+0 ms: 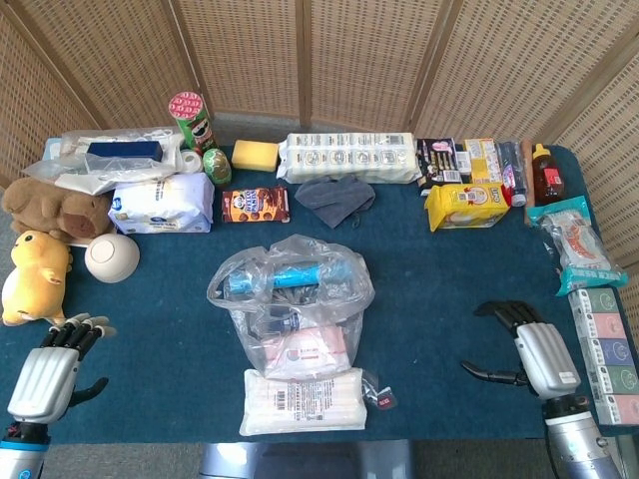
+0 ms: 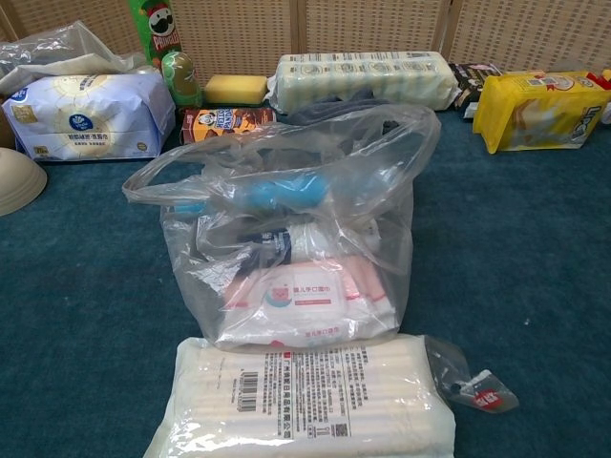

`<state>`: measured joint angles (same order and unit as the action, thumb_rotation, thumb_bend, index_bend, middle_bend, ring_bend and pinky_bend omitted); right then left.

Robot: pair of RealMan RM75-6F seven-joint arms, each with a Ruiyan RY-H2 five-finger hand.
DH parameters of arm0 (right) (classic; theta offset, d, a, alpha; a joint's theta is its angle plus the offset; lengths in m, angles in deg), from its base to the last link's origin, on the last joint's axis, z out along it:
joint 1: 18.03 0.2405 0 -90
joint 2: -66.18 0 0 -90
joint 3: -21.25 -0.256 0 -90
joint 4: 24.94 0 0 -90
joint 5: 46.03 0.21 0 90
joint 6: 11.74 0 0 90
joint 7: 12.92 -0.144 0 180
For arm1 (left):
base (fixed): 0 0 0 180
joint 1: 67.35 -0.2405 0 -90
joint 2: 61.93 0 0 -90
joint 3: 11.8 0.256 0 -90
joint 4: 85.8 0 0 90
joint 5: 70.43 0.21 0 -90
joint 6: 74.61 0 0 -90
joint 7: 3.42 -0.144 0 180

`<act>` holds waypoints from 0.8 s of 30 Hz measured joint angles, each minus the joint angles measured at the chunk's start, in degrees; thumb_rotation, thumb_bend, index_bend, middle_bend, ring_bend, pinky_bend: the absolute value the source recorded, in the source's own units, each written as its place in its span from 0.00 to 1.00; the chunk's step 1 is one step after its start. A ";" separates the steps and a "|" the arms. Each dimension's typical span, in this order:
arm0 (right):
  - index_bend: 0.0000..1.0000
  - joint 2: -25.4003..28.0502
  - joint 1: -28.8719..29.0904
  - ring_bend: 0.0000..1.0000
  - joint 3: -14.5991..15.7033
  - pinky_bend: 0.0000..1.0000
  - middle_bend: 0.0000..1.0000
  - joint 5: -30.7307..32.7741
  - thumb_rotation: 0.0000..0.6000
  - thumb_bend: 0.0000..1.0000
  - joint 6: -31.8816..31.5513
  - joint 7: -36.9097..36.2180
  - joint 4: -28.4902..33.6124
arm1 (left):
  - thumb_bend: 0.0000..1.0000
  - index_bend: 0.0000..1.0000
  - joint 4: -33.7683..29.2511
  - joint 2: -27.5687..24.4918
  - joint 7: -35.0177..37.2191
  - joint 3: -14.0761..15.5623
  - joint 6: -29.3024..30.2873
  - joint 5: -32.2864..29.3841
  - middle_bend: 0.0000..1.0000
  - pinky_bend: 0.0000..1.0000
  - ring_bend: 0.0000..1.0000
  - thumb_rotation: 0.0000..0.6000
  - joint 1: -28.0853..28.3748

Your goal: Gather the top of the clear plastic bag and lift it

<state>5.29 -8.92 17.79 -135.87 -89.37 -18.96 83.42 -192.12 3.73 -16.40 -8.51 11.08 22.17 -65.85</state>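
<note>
The clear plastic bag point(image 1: 291, 299) stands in the middle of the blue table, its top loose and spread; it shows again in the chest view as the bag point(image 2: 286, 219), holding a blue tube and a pink wipes pack. My left hand point(image 1: 46, 369) hovers at the near left corner, fingers apart, holding nothing, far left of the bag. My right hand point(image 1: 529, 349) is at the near right, fingers apart and empty, well to the bag's right. Neither hand shows in the chest view.
A white cotton-pad pack point(image 1: 304, 401) lies just in front of the bag, a small wrapper point(image 1: 382, 398) beside it. A white bowl point(image 1: 112, 257) and yellow plush point(image 1: 34, 276) sit left. Snacks, tissue packs and a grey cloth point(image 1: 335, 198) line the back; boxes point(image 1: 605, 339) edge the right.
</note>
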 measured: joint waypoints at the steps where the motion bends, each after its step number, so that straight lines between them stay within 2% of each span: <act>1: 0.29 0.02 0.54 0.21 -0.18 0.13 0.28 0.24 0.49 0.07 0.80 -0.03 0.18 | 0.12 0.30 -0.05 -0.01 -0.01 0.03 0.08 0.06 0.25 0.19 0.17 1.00 -0.05; 7: 0.27 -0.69 5.58 0.20 -1.85 0.12 0.27 3.50 0.49 0.07 8.39 1.58 1.42 | 0.12 0.30 -0.24 0.15 -0.44 0.09 -0.37 -0.12 0.25 0.19 0.18 1.00 0.04; 14: 0.26 -4.12 12.32 0.19 -4.07 0.12 0.26 10.45 0.49 0.07 16.80 5.81 1.76 | 0.12 0.30 -0.12 0.13 -0.46 -0.20 -0.89 -0.83 0.25 0.19 0.18 1.00 0.32; 24: 0.25 -8.61 18.48 0.19 -6.74 0.13 0.26 19.13 0.49 0.07 22.13 11.12 1.19 | 0.12 0.30 1.13 0.74 0.58 -0.27 -1.76 -1.70 0.25 0.19 0.17 1.00 0.59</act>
<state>-3.32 9.57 11.05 -116.74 -67.24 -7.85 84.61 -190.99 4.48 -15.82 -8.79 9.32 20.47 -65.26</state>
